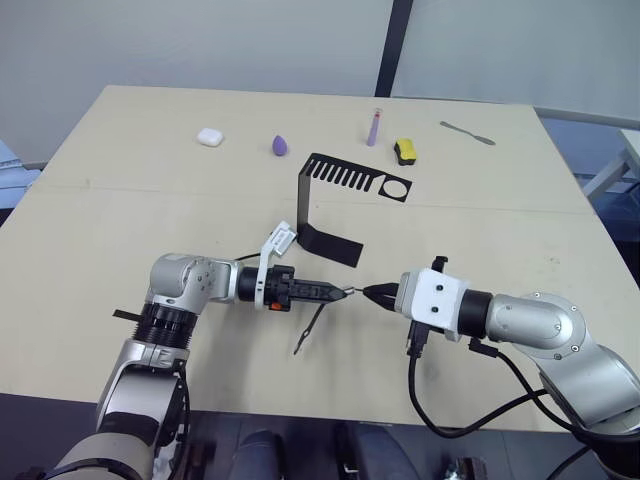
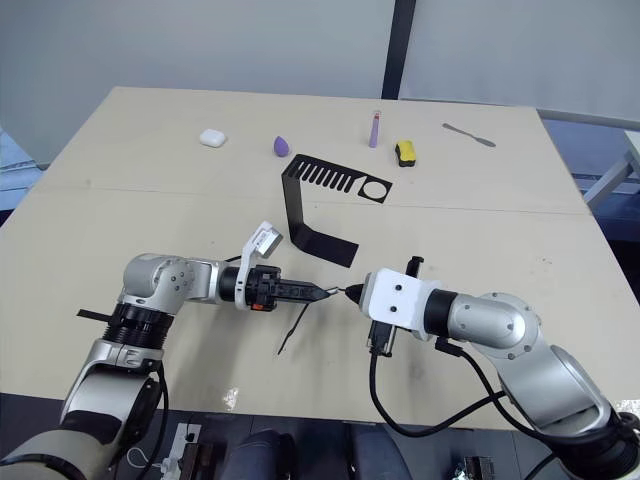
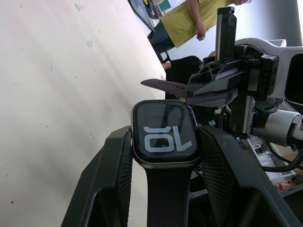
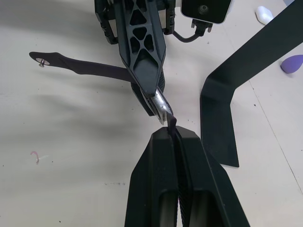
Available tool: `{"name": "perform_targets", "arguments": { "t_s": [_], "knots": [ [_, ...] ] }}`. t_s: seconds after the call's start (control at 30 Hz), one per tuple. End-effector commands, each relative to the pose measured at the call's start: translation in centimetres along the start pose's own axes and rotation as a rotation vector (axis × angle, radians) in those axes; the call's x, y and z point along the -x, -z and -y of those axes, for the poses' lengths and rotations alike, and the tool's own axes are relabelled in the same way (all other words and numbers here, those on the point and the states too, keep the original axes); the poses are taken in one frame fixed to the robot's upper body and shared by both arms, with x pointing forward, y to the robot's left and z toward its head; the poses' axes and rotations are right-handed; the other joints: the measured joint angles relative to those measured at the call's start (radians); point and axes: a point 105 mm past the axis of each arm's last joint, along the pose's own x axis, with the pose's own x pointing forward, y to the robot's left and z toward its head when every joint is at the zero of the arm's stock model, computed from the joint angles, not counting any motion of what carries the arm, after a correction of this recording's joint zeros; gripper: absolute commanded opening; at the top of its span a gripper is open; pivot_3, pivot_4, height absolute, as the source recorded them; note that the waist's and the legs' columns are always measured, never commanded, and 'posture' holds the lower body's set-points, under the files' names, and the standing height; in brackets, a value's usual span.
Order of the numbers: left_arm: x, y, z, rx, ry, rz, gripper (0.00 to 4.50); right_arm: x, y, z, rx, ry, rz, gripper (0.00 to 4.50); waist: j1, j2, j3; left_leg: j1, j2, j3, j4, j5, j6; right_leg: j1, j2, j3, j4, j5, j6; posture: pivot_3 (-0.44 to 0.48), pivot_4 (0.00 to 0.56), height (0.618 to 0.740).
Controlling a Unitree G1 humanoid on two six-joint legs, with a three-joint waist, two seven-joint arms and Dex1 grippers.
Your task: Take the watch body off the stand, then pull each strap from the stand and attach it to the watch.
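Left pincer [image 1: 335, 293] grips watch body [image 3: 164, 133]; right pincer [image 4: 171, 130] apparently pinches second strap [image 4: 172, 124].

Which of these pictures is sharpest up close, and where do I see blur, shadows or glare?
Left wrist view: the watch is crisp with readable digits, while the person behind is soft. Right wrist view: the strap casts a soft shadow on the table, and the watch's metal edge glints. Head views: even light and faint shadows beside the stand.
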Motion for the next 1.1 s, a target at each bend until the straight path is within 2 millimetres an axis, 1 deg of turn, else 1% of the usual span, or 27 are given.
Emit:
{"name": "perform_targets", "arguments": {
  "t_s": [0.03, 0.57, 1.1],
  "knots": [
    [-0.17, -1.03, 1.05, -0.050, 0.038, 0.020, 1.58, 0.27, -0.64, 0.07, 0.032, -0.002, 0.014, 0.00, 0.000, 0.000, 0.000, 0.000, 0.000, 0.000, 0.000, 0.000, 0.000, 0.000, 0.000, 0.000, 0.000, 0.000, 0.000, 0.000, 0.150, 0.740],
    [0.15, -1.17, 1.05, -0.054, 0.030, 0.020, 1.58, 0.27, -0.38, 0.01, 0.027, 0.000, 0.008, 0.00, 0.000, 0.000, 0.000, 0.000, 0.000, 0.000, 0.000, 0.000, 0.000, 0.000, 0.000, 0.000, 0.000, 0.000, 0.000, 0.000, 0.150, 0.740],
    [-0.10, -1.21, 1.26, -0.056, 0.043, 0.019, 1.58, 0.21, -0.45, 0.08, 0.027, 0.008, 0.011, 0.00, 0.000, 0.000, 0.000, 0.000, 0.000, 0.000, 0.000, 0.000, 0.000, 0.000, 0.000, 0.000, 0.000, 0.000, 0.000, 0.000, 0.150, 0.740]
  ]
}}
